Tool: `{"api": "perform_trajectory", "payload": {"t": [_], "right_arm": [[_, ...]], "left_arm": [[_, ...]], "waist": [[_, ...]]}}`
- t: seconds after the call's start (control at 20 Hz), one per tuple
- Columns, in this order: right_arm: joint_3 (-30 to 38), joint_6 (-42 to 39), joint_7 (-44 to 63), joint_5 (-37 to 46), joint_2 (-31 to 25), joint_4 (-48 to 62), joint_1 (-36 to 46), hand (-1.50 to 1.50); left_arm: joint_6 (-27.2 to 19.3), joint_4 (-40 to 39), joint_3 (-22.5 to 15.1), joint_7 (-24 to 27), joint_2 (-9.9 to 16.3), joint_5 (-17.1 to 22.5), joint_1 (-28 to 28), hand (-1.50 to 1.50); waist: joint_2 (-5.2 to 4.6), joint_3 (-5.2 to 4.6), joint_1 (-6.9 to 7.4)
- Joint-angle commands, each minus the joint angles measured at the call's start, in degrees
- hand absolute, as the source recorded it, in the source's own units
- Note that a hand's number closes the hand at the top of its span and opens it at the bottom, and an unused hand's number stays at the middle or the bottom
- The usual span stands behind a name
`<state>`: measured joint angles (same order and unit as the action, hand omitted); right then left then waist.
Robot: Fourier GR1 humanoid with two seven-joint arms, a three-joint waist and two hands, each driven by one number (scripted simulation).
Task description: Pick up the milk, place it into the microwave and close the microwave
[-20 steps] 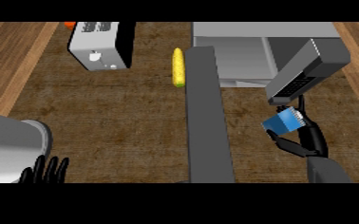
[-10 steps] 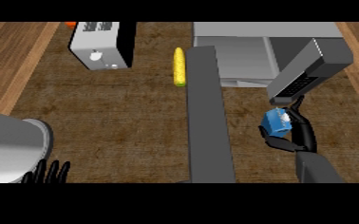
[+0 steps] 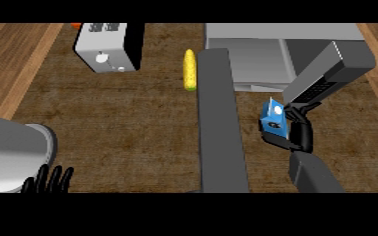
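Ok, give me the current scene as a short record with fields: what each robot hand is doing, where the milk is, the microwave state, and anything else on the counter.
right robot hand: curled round the milk carton
milk carton: blue, held above the counter, in front of the microwave
microwave: door open, swung out toward the robot
left robot hand: resting open at lower left, fingers up
toaster: white, far left of the counter
corn cob: yellow, lying left of the microwave door
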<state>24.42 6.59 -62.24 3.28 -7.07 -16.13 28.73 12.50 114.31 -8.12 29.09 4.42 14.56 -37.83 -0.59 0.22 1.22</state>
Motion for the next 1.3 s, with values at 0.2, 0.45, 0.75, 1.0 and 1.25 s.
{"api": "perform_trajectory", "payload": {"t": [0.2,0.45,0.75,1.0,1.25], "right_arm": [[-1.5,0.8,-7.5,0.4,1.8,-3.6,-2.3,1.5],[-4.0,-0.4,-3.1,0.5,2.1,-10.9,-4.6,1.5],[-9.4,0.1,6.8,0.9,4.8,-29.6,-15.1,1.5],[-14.3,-4.3,15.0,0.0,5.4,-48.8,-27.2,1.5],[-18.0,-11.5,23.3,-6.0,7.0,-60.3,-31.2,1.5]], "left_arm": [[0.0,3.2,-1.6,0.0,-0.3,-0.4,-4.2,-1.5],[-1.9,4.2,-1.6,-2.5,-1.0,-0.6,-2.2,-1.5],[2.6,0.0,-1.2,2.6,0.8,-0.4,-5.3,-1.5],[-0.8,3.1,-1.9,0.1,-0.9,-0.9,-4.4,-1.5],[0.0,4.0,-2.7,0.4,-0.8,-0.3,-7.1,-1.5]], "waist": [[0.62,-0.18,-0.52],[0.84,-0.25,-1.28],[1.23,-0.38,-2.14],[1.08,-0.34,-2.2],[0.97,-0.3,-1.81]]}}
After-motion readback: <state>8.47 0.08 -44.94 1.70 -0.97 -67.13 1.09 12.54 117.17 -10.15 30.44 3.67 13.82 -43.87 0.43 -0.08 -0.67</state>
